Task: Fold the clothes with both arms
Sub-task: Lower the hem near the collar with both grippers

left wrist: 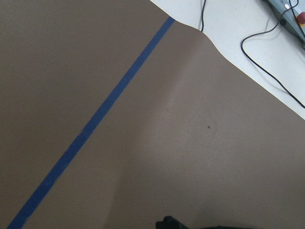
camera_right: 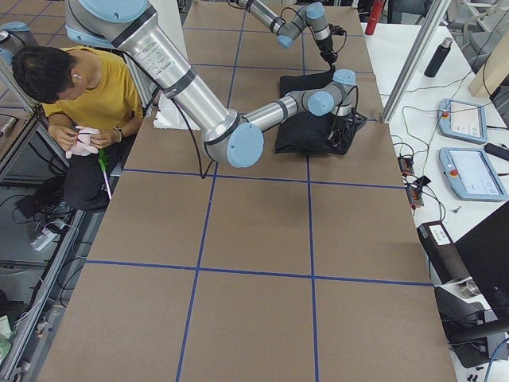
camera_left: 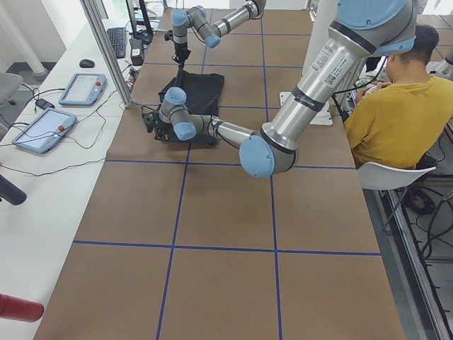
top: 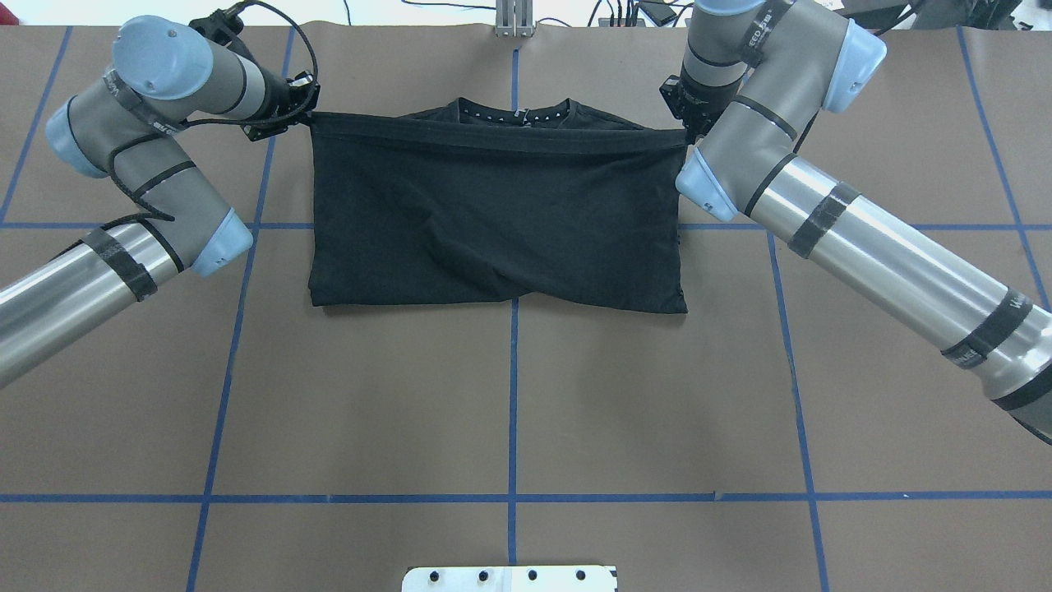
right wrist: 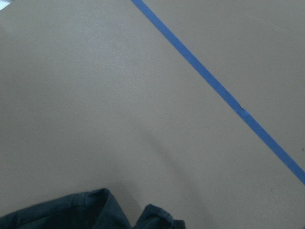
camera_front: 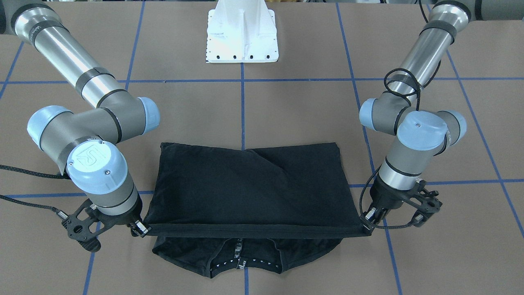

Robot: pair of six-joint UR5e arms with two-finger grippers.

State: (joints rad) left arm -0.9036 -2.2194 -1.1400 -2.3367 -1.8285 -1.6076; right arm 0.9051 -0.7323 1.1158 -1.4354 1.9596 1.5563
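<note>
- The left gripper [camera_front: 365,221] is pressed together on one corner of the black T-shirt [camera_front: 249,184], its fingers pointing down at the table [camera_front: 294,106].
- The right gripper [camera_front: 142,229] pinches the opposite corner in the same way, level with the left one.
- Between the two grippers the held edge runs taut in a straight line and lies across the shirt's upper part.
- The cloth slopes back from that edge to a fold on the table nearer the robot, so the shirt is doubled over itself.
- The collar [camera_front: 245,265] and shoulders stick out beyond the held edge, flat on the table on the operators' side.
- The right wrist view shows only a dark scrap of cloth at its lower edge; no logo shows in any view.
- Blue tape lines [camera_front: 242,98] cross the brown table in a grid.
- The white pedestal base [camera_front: 241,39] stands well apart from the shirt.
- A person [camera_left: 393,106] in a yellow top sits beside the table, behind the robot.
</note>
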